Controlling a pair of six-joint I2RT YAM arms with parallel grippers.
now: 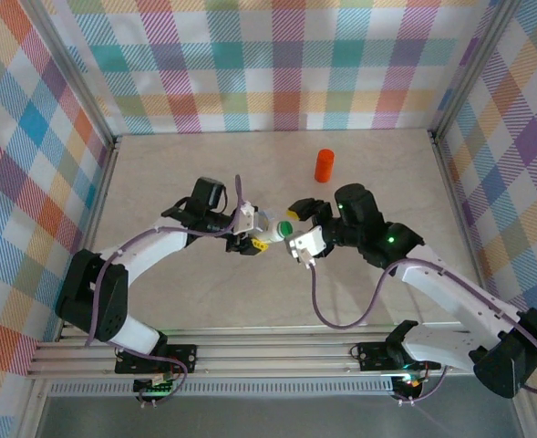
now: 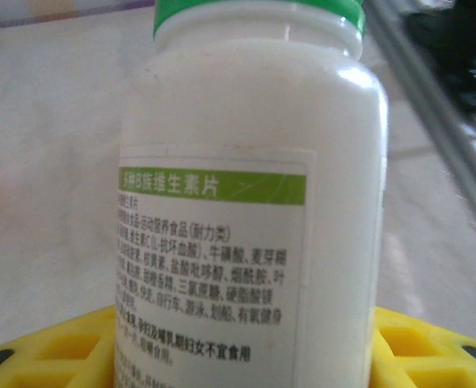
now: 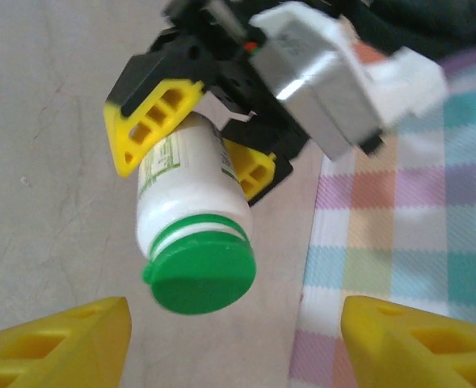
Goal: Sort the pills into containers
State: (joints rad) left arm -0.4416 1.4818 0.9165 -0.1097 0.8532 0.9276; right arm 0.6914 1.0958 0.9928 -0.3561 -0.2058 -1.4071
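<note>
My left gripper point(image 1: 253, 239) is shut on a white pill bottle point(image 1: 270, 234) with a green cap point(image 1: 285, 227), held above the table's middle. In the left wrist view the bottle point(image 2: 254, 202) stands between the yellow fingers point(image 2: 68, 347), its green-banded label facing the camera. The right wrist view looks at the cap point(image 3: 201, 275) head-on, with the left gripper point(image 3: 197, 145) clamped on the bottle's body behind it. My right gripper point(image 3: 236, 339) is open just short of the cap, its yellow fingertips point(image 3: 60, 339) on either side and touching nothing. The pills are hidden.
A small orange container point(image 1: 325, 165) stands upright on the table behind my right gripper point(image 1: 295, 228). Checked cloth walls point(image 1: 31, 164) enclose the table on three sides. Metal rails run along the near edge point(image 1: 250, 351).
</note>
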